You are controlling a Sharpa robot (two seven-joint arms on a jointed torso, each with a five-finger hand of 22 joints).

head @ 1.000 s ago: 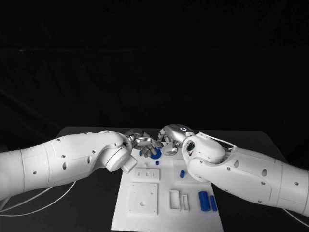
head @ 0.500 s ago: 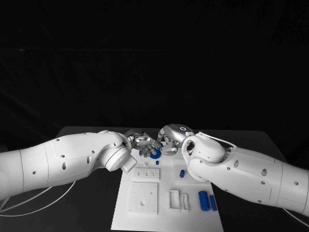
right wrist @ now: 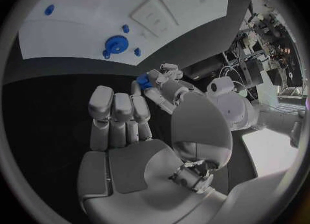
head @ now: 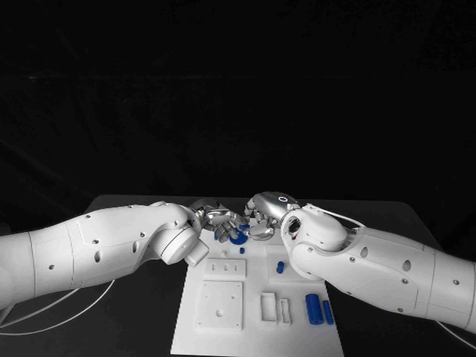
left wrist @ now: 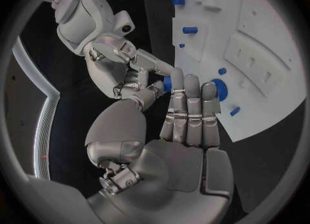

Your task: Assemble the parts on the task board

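White task board (head: 222, 327): lies mid-table as before, blue gear (right wrist: 116, 44) flat near its far end.
Left hand (head: 219, 219): fingers bent, together, holding the small blue part, unmoved.
Right hand (head: 262, 216): unmoved; whether it holds anything, cannot tell.
Small blue part (left wrist: 167, 83): between the two hands' fingertips, slightly shifted.

My silver fingers (left wrist: 188, 105) against the black surface (head: 141, 312), my white arms, the white task board (head: 254, 327) dotted with blue parts (head: 313, 307), a blue gear (right wrist: 116, 44), one blue piece (right wrist: 143, 81) between silver fingertips
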